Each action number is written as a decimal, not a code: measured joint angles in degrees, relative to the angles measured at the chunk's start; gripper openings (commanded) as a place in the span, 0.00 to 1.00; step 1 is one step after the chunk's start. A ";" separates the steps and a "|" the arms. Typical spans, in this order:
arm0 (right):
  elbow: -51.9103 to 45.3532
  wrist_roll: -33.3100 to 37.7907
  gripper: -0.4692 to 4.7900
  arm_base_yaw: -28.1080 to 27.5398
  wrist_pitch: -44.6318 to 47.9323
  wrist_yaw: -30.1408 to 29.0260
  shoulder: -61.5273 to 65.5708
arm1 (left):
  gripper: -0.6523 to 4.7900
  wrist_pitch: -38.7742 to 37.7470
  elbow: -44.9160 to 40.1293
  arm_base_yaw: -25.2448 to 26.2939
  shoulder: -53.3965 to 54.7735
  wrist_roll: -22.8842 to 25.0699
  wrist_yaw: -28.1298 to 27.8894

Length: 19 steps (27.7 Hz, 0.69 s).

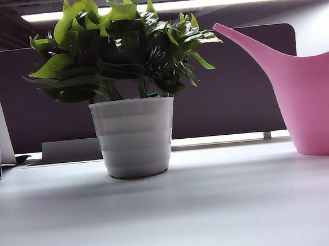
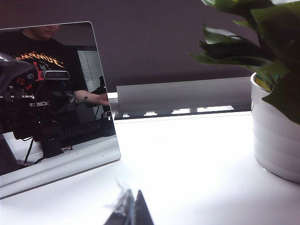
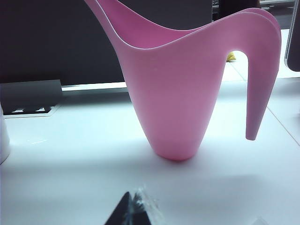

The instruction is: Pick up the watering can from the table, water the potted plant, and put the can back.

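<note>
Backdrop: dark partition (image 1: 237,93) along the table's far edge, on pale feet. Overhead: one long strip light (image 1: 200,3) (lit, very bright). Left side: leaning glossy panel (image 2: 51,103), reflecting a person and window blinds.

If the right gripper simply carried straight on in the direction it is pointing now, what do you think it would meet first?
Most likely the watering can: in the right wrist view the right gripper, shut, points across bare table towards the can's upright pink body. Nothing lies between them, though the line may pass slightly beside the base.
</note>
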 measured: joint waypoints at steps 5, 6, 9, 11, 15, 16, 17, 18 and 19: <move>0.00 0.00 0.07 0.00 0.00 0.00 0.00 | 0.11 0.00 0.00 0.00 0.00 0.00 -0.02; 0.00 0.00 0.07 0.00 0.00 0.00 0.00 | 0.11 0.00 0.00 0.00 0.00 0.00 0.00; 0.00 0.00 0.07 0.00 0.00 0.00 0.00 | 0.11 0.00 0.00 -3.63 0.00 0.00 -1.46; 0.00 0.00 0.07 0.00 0.00 0.00 0.00 | 0.11 0.00 0.00 -12.26 0.00 -0.02 -4.85; 0.00 1.75 0.07 0.02 0.00 -0.02 0.00 | 0.11 0.00 0.00 -33.86 0.00 0.00 -6.58; 0.00 3.50 0.10 0.02 0.00 -0.02 0.00 | 0.11 0.00 0.00 -36.39 0.00 0.00 -5.42; 0.00 5.84 0.17 0.02 0.00 0.00 0.00 | 0.11 0.00 0.00 -37.94 0.00 0.00 -3.67; 0.00 7.78 0.23 0.02 0.00 0.04 0.00 | 0.11 0.00 0.00 -38.47 0.00 0.00 -1.57; 0.00 8.94 0.24 0.02 0.00 0.59 0.00 | 0.11 0.00 0.00 -38.45 0.00 0.00 0.83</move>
